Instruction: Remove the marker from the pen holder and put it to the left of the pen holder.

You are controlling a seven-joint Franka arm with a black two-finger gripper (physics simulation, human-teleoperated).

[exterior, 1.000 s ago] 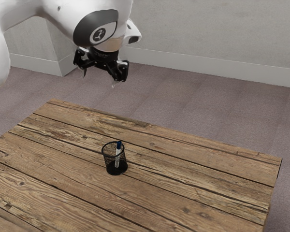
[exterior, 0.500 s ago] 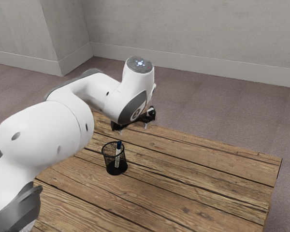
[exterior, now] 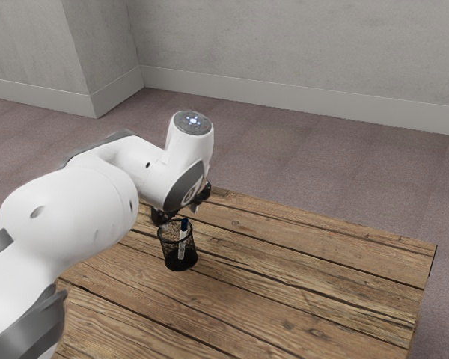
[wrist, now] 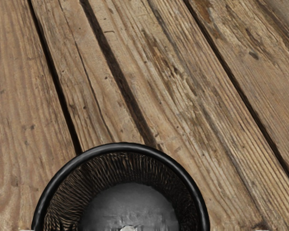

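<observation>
My gripper [exterior: 179,216] is just above and behind the rim of the black mesh pen holder [exterior: 169,244], its two fingers apart with no object held between them. The marker [exterior: 182,242], white with a blue end, leans inside the holder and sticks up past the rim. From the wrist camera, the round opening of the pen holder [wrist: 125,147] lies at the lower edge, showing its ribbed inner wall and dark floor. A small pale spot there is too cut off to identify.
The holder stands upright on a wooden plank table [exterior: 307,277], whose far edge runs behind it. Bare planks [wrist: 183,96] lie around the holder. The arm covers the table's near left part in the exterior view.
The arm has swung down from high above the table's far side. Over the last half second my gripper has moved toward the exterior view's left and lower, closer to the holder.
</observation>
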